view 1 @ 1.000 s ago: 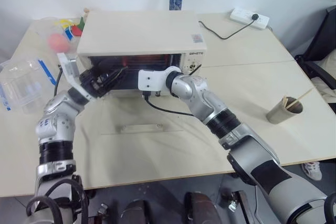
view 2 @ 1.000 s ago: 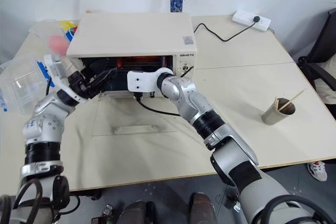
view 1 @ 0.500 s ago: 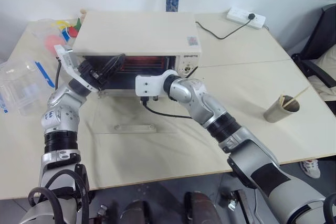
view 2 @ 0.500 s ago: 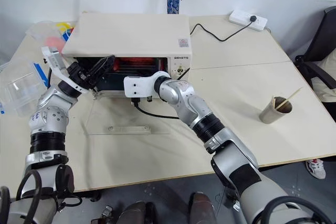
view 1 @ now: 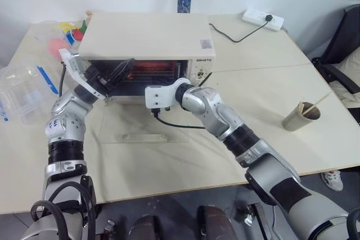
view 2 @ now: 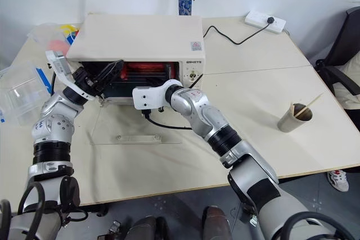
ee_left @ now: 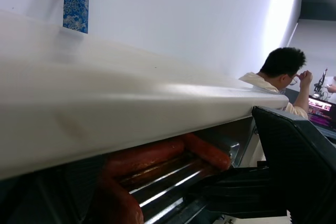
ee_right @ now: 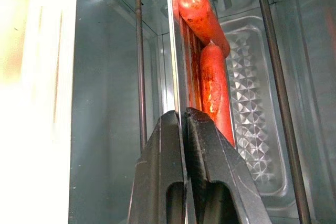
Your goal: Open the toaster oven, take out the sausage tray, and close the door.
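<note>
Sausage tray (ee_right: 181, 51): silver metal, inside the oven cavity, seen edge-on in the right wrist view with red sausages (ee_right: 210, 77) lying along it. In the left eye view it shows as a red glow in the oven's opening, upper centre of the frame.

Right gripper (ee_right: 182, 124): fingers pinched together on the tray's thin front edge. In the left eye view its white wrist block sits at the oven mouth, centre of the frame.

Toaster oven (view 1: 149, 35): cream-white box in the upper centre of the frame, standing on the table (view 1: 270, 105). Knobs and a small label at its right front.

Door (view 1: 146, 130): clear glass panel folded down flat onto the table in front of the oven, its white bar handle (view 1: 145, 136) toward the lower centre.

Left gripper (view 1: 115, 71): fingers spread wide, holding nothing, raised at the left corner of the oven opening, left of centre.

Clear plastic box (view 1: 19, 91): blue clips, left edge of the frame.

Paper cup (view 1: 299, 117): sticks inside, right of the frame.

Power strip (view 1: 264, 19): white, upper right, black cord running to the oven.

Person (ee_left: 281, 80): seated in the background of the left wrist view, right side.
</note>
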Tool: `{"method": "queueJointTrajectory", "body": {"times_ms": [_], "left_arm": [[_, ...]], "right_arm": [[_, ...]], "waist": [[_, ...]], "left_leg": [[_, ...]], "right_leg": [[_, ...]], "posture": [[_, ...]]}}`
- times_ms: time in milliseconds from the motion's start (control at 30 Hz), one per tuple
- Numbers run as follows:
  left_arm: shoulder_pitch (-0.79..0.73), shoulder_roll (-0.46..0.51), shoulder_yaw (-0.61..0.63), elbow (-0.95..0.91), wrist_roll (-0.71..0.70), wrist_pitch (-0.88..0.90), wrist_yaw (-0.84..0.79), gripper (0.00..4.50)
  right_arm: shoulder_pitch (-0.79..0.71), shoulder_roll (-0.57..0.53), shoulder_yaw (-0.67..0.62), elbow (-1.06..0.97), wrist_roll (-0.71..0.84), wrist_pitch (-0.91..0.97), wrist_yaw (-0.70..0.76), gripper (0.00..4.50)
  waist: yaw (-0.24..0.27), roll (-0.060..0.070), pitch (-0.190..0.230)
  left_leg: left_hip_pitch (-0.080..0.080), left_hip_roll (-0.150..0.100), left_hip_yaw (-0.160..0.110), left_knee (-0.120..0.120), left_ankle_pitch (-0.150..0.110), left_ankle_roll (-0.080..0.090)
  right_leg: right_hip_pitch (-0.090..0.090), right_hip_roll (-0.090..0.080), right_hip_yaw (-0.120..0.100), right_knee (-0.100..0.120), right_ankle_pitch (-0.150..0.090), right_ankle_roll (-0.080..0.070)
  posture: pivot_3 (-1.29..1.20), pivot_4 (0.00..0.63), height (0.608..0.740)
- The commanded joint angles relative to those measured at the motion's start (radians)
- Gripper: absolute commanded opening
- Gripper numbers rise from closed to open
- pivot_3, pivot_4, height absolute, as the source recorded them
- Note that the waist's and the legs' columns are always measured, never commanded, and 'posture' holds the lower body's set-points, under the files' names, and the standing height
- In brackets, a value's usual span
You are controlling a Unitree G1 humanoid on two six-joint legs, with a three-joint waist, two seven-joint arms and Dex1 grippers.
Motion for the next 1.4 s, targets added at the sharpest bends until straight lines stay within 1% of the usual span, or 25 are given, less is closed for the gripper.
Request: {"method": "queueJointTrajectory", "body": {"times_ms": [33,300,500,800,1100,1267,1400], "left_arm": [[-0.025,0.006,0.016,0.016,0.006,-0.012,0.007,4.5],[-0.029,0.024,0.025,0.027,0.001,0.002,-0.007,4.5],[-0.031,0.036,0.026,0.034,0.001,0.012,-0.015,4.5],[-0.021,0.076,0.035,0.015,-0.008,0.063,-0.04,4.5],[0.011,0.124,0.053,-0.054,-0.028,0.142,-0.056,4.5],[0.035,0.159,0.069,-0.094,-0.048,0.202,-0.053,4.5],[0.04,0.184,0.083,-0.094,-0.051,0.211,-0.047,4.5]], "right_arm": [[0.029,0.008,0.027,-0.065,-0.007,0.002,0.028,0.01],[0.115,-0.037,0.017,-0.233,-0.049,0.03,0.053,0.01],[0.162,-0.06,0.006,-0.322,-0.067,0.034,0.056,0.01],[0.243,-0.089,-0.03,-0.499,-0.055,0.042,0.09,0.01],[0.303,-0.157,-0.041,-0.585,-0.047,-0.01,0.116,0.01],[0.317,-0.174,-0.049,-0.591,-0.046,-0.033,0.101,0.01],[0.313,-0.175,-0.053,-0.579,-0.045,-0.041,0.09,0.01]], "waist": [[0.0,0.0,0.0],[0.004,0.0,0.0],[0.005,0.0,0.0],[0.006,0.0,0.0],[0.009,0.0,0.0],[0.006,0.0,0.0],[0.003,0.0,0.0]], "left_leg": [[0.0,0.0,0.0,0.0,0.0,0.0],[0.0,0.0,0.0,0.0,0.0,0.0],[0.0,0.0,0.0,0.0,0.0,0.0],[0.0,0.0,0.001,-0.001,0.0,0.0],[-0.001,0.0,0.001,-0.002,0.0,0.0],[-0.001,0.0,0.001,-0.003,0.0,0.0],[-0.001,0.0,0.001,-0.003,0.0,0.0]], "right_leg": [[0.0,0.0,0.0,0.0,0.0,0.0],[0.0,0.0,0.0,0.0,0.0,0.0],[0.0,0.0,0.0,-0.001,0.0,0.0],[0.0,0.0,0.0,-0.002,0.0,0.0],[-0.002,0.0,0.0,-0.003,0.0,0.0],[-0.003,0.0,0.0,-0.003,0.0,0.0],[-0.003,0.0,0.0,-0.003,0.0,0.0]], "posture": [[0.0,0.15,0.74],[0.0,0.15,0.74],[0.0,0.15,0.74],[0.0,0.15,0.74],[0.0,0.15,0.74],[0.0,0.15,0.74],[0.0,0.15,0.74]]}}
